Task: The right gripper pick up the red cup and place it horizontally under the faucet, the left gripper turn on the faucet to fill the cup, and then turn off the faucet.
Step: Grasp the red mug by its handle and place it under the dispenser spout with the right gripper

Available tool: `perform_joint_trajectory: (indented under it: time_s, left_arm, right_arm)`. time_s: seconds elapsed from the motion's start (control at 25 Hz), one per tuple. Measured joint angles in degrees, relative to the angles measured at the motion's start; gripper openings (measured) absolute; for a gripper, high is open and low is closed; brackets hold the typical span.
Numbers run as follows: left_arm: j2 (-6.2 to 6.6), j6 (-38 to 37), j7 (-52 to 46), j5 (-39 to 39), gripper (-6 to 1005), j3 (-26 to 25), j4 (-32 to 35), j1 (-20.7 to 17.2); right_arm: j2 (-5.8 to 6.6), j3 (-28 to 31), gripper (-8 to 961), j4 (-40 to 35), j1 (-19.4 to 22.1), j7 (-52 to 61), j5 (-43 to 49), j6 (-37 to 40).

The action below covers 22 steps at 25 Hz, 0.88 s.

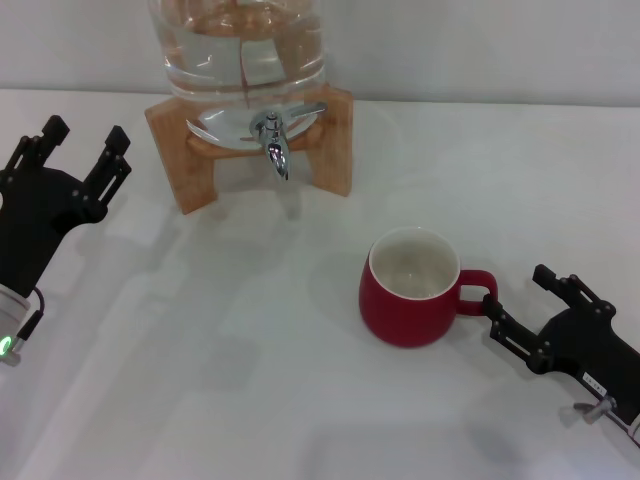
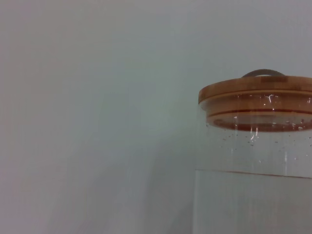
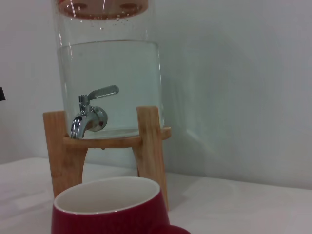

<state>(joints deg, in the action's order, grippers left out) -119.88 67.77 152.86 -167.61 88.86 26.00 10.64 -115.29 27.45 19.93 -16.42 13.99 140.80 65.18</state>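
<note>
The red cup (image 1: 410,290) stands upright on the white table, its handle toward my right gripper (image 1: 518,300). That gripper is open at the lower right, its fingertips just beside the handle and holding nothing. The cup's rim also shows in the right wrist view (image 3: 109,207). The chrome faucet (image 1: 272,135) sticks out of the glass water jar (image 1: 240,50) on its wooden stand (image 1: 185,150), behind and to the left of the cup. It also shows in the right wrist view (image 3: 90,114). No water runs from it. My left gripper (image 1: 87,135) is open and empty at the far left, apart from the stand.
The white table (image 1: 250,340) stretches between the stand and the cup. A pale wall stands behind the jar. The left wrist view shows only the jar's wooden lid (image 2: 256,92) and upper glass.
</note>
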Motion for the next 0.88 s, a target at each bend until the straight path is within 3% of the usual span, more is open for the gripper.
perform_joint_trajectory:
  time_s: [0.88]
  left_arm:
    - [0.10,-0.01,-0.11,0.00,757,0.00,0.06,0.20]
  right_arm:
    - [-0.11,1.87,795,1.40,-2.04,-0.02,-0.50,-3.06]
